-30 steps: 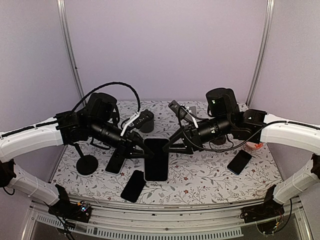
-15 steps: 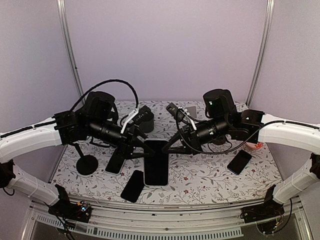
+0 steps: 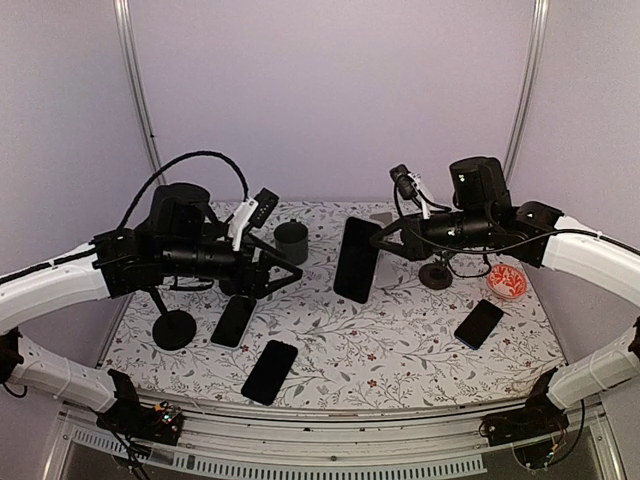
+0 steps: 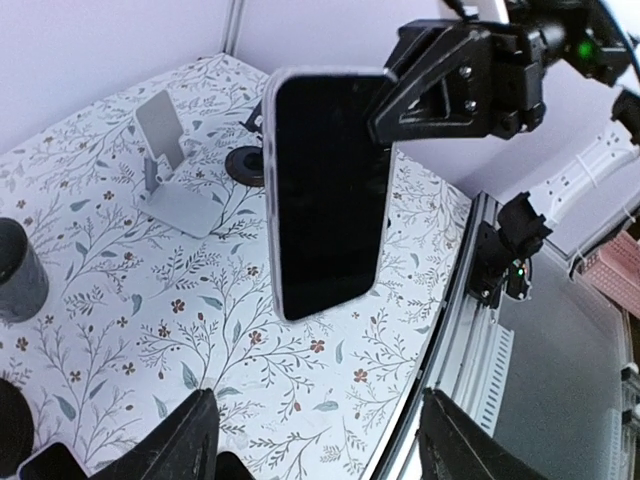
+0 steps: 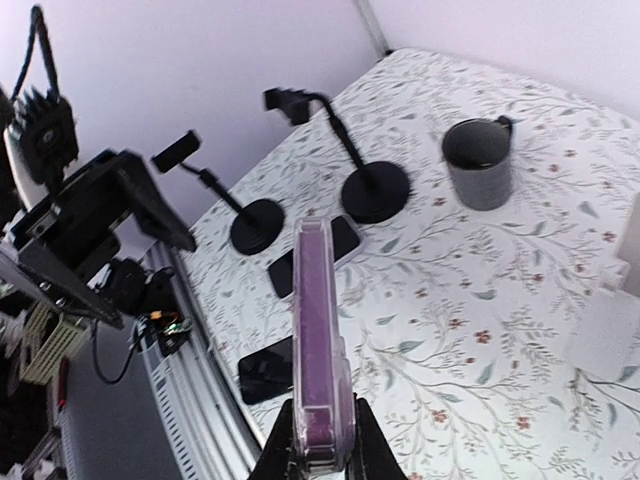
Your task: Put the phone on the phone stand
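Above the floral table, your right gripper clamps the phone by one edge; it could slip before the far-edge phone stand. Your left gripper gapes.

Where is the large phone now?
In the top view, the large phone is held upright above the table centre by the right gripper, right of the grey cup.

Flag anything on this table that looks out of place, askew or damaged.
Nothing looks spilled or broken. The one oddity is the phone. It hangs upright in mid-air, pinched by one edge in the right gripper, while the phone stand at the back holds nothing.
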